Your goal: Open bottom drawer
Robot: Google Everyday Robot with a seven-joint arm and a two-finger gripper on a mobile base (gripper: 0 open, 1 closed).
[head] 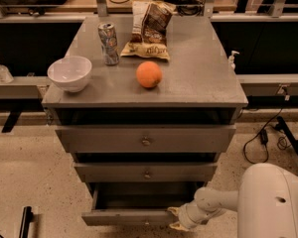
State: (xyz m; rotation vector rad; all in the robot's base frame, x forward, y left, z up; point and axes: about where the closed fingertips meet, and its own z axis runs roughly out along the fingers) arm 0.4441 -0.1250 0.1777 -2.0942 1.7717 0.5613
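Camera view: tool (177, 220) against bottom drawer (123, 217)

The bottom drawer (129, 217) is matt grey metal, like the cabinet top (203, 68). The gripper (178, 219), smooth pale plastic, sits at the drawer front's right end. The bowl (69, 73) looks glossy white, the can (109, 43) shiny metal, the snack bag (149, 29) crinkled and glossy, the orange (149, 74) matt.
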